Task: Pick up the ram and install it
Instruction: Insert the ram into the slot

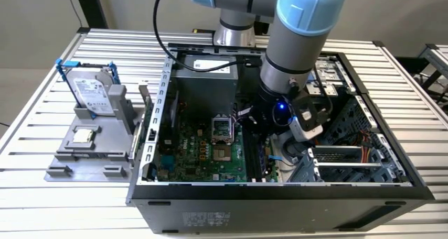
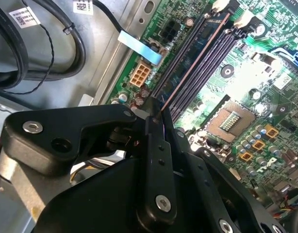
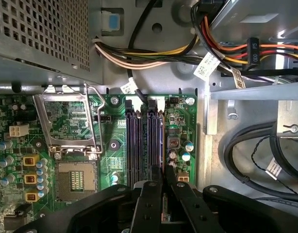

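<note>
At the exterior view's left, a grey fixture (image 1: 84,158) lies on the slatted metal table (image 1: 56,207). A silver hard drive (image 1: 91,95) in a blue bracket stands upright at the fixture's far end, and a small square processor chip (image 1: 83,136) lies flat in a recess nearer the camera. Just beside the fixture, towards the middle of the frame, is the open computer case (image 1: 280,207), with the green motherboard (image 1: 203,155) lying in its floor and the bare processor socket (image 1: 222,154) near the board's centre. The memory slots (image 1: 255,155) run along the board's edge towards the exterior view's right. The arm (image 1: 301,34) comes down from the upper middle of the frame into the case, and its gripper (image 1: 269,144) is low over those slots. In the second wrist view, the gripper (image 2: 156,114) has its fingers pressed together on the ram (image 2: 192,65). The ram is seen edge-on as a thin line running along the dark slots (image 2: 207,53), in line with one of them. I cannot tell whether it is fully seated. In the first wrist view, the fingertips (image 3: 163,171) meet at the near end of the slots (image 3: 139,141), with the socket (image 3: 74,179) apart to one side and a bundle of coloured cables (image 3: 154,56) beyond. At the exterior view's right, a metal drive cage (image 1: 350,160) sits inside the case.
</note>
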{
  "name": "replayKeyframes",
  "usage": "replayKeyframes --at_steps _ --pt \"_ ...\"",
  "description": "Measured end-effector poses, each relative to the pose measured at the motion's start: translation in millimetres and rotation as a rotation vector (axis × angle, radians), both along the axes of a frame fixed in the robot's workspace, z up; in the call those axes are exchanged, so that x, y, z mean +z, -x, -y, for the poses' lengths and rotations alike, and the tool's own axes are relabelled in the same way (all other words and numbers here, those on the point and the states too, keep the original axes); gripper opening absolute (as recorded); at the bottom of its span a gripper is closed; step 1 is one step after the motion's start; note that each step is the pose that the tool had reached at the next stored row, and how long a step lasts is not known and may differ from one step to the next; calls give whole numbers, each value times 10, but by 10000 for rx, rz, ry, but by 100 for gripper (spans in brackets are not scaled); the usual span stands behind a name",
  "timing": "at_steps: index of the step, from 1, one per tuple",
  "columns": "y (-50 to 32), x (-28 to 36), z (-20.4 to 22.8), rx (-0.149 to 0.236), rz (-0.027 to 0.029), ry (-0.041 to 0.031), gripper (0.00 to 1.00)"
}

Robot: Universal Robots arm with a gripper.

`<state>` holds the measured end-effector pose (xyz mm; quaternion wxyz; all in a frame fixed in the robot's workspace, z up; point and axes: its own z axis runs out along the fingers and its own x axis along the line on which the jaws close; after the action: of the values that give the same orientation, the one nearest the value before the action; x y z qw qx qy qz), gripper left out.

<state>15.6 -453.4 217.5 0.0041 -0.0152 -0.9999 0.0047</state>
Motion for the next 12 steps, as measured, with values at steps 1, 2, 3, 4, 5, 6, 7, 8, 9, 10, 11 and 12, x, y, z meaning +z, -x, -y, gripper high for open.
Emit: replayKeyframes --at_steps 1,2,3,4,5,6,7,8,9,10,11,12 --pt "0 -2 0 0 -10 1 0" --pt "-1 -5 0 1 -21 1 0" --pt "-2 -8 0 1 -32 3 0" --pt "-3 -10 0 1 -42 6 0" --pt "-4 -14 0 0 -48 6 0" --pt "-6 -20 0 0 -52 7 0" --pt "-10 -25 0 1 -56 7 0" --pt "-19 -28 0 -3 -59 9 0" --pt "-34 -30 1 -10 -62 10 0" --pt "-46 -33 1 -16 -62 11 0" --pt "-53 -38 0 -20 -61 10 0" --pt "-54 -45 0 -20 -59 10 0"
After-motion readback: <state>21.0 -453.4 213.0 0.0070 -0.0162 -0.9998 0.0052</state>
